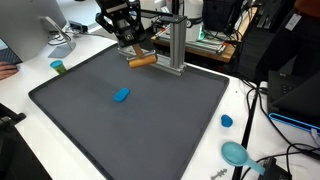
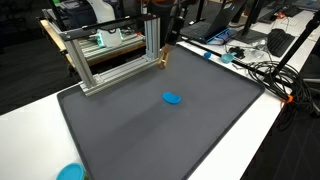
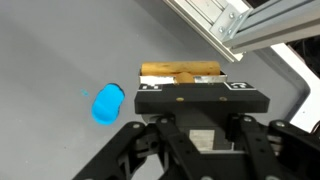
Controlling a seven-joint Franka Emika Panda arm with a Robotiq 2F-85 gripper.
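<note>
Your gripper (image 1: 133, 47) is closed on the handle of the wooden cylinder (image 1: 142, 60). Both hang in the air, well above the grey mat (image 1: 150, 135), near the aluminium frame (image 1: 176, 45). In the wrist view the cylinder (image 3: 180, 72) lies crosswise right at the tips of the gripper (image 3: 195, 92), with the jaws drawn in on its handle. The frame's rail (image 3: 262, 25) runs close past it. In an exterior view the cylinder sticks out of the gripper to one side, slightly tilted. It hangs well clear of the mat. In an exterior view the cylinder (image 2: 160, 58) shows at the mat's edge against the frame post (image 2: 152, 45).

The blue block (image 1: 121, 95) lies flat near the middle of the mat, well apart from the gripper and cylinder. The wrist view shows it (image 3: 107, 103) off to one side, not touching anything.

Off the mat, on the white table (image 1: 238, 100):
- A blue cap (image 1: 227, 121) lies just beyond a side edge of the mat.
- A teal round piece (image 1: 235, 152) lies near the mat's near corner.
- A small green piece (image 1: 58, 67) stands by the mat's far corner on the opposite side.
</note>
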